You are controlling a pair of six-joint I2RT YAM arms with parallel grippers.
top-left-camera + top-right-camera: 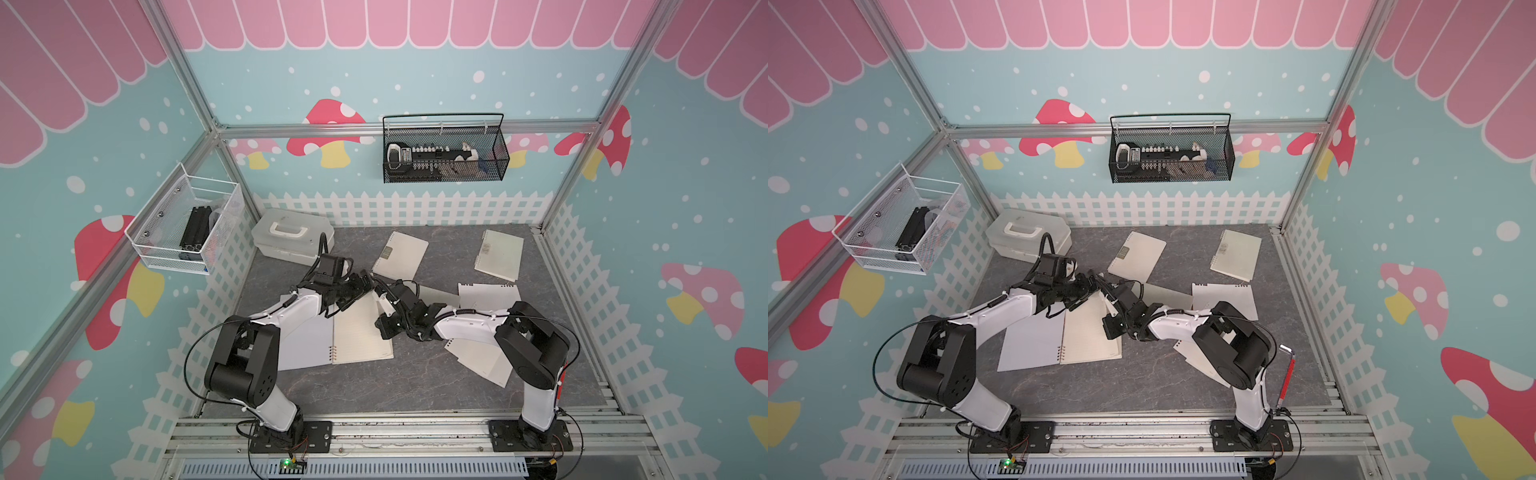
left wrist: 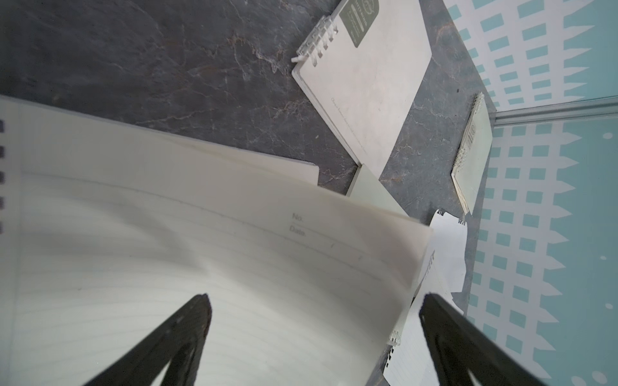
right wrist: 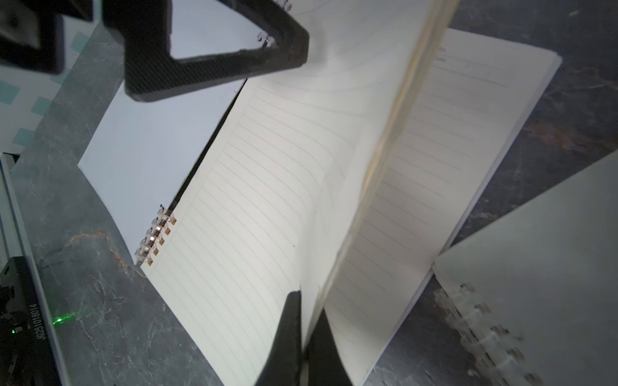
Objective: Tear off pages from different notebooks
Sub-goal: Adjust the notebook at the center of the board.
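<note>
A large notebook (image 1: 361, 336) lies open mid-table, its cover folded out to the left. My right gripper (image 3: 309, 304) is shut on the free edge of one lined page (image 3: 317, 133), which stands lifted and curved but is still in the wire coil (image 3: 157, 234). My left gripper (image 2: 316, 300) hovers open over that same page (image 2: 234, 250), touching nothing. In both top views the two grippers (image 1: 365, 282) (image 1: 1106, 289) meet at the notebook's far edge. Two closed notebooks (image 1: 401, 255) (image 1: 500, 255) lie behind. Loose pages (image 1: 486, 295) (image 1: 482, 361) lie to the right, partly under the right arm.
A white plastic box (image 1: 291, 237) with a handle stands at the back left corner. Another notebook (image 3: 535, 267) lies close beside the open one. A white wire basket (image 1: 187, 224) and a black mesh basket (image 1: 444, 149) hang on the walls. A red-handled tool (image 1: 1287, 378) stands front right.
</note>
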